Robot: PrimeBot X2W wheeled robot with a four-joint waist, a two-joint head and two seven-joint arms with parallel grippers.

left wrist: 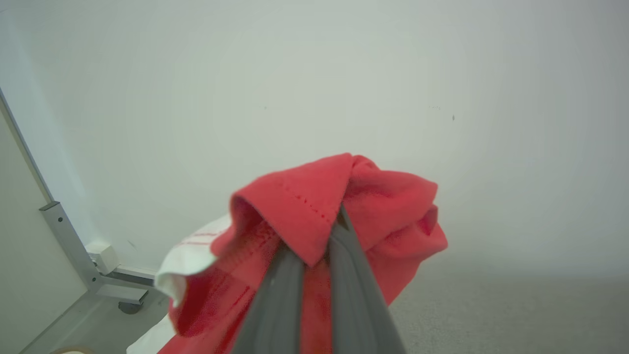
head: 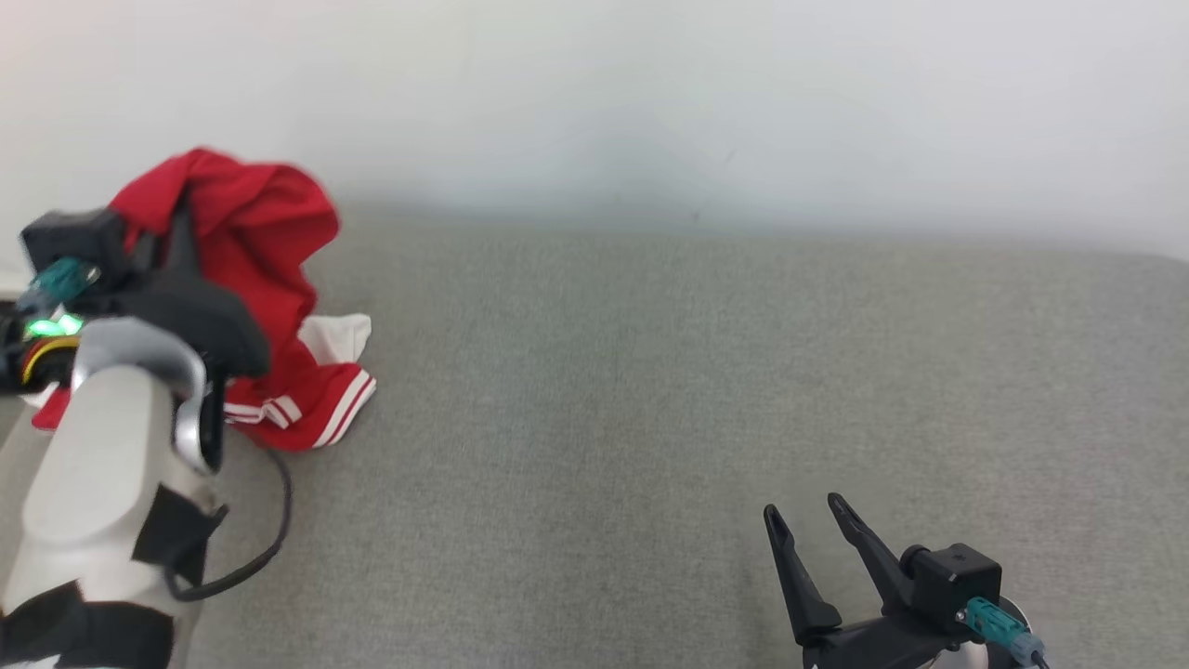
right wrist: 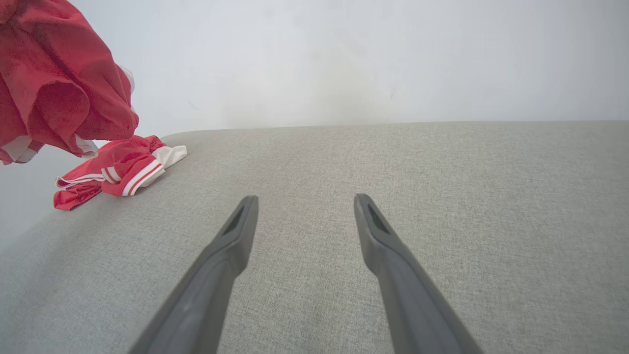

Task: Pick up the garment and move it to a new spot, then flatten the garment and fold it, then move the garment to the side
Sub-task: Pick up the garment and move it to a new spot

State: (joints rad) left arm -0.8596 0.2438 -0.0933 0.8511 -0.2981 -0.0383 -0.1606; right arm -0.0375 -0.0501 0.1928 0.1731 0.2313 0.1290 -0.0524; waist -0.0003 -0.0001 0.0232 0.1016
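The garment [head: 255, 237] is a crumpled red shirt with white sleeves and red-white striped trim, at the far left of the grey cushioned surface [head: 650, 390]. My left gripper [head: 181, 218] is shut on a red fold of it and holds the whole garment raised. Another red garment with striped trim rests on the surface. In the left wrist view the garment [left wrist: 304, 206] drapes over my left gripper [left wrist: 319, 241], hiding its tips. From the right wrist the garment [right wrist: 54, 83] hangs at the upper left. My right gripper [head: 803, 509] [right wrist: 305, 199] stands open and empty, low at the right.
A white wall [head: 650, 93] runs along the back of the surface. A black cable [head: 279, 520] loops off my left forearm. A grey metal frame [left wrist: 73, 246] stands beyond the surface's left end.
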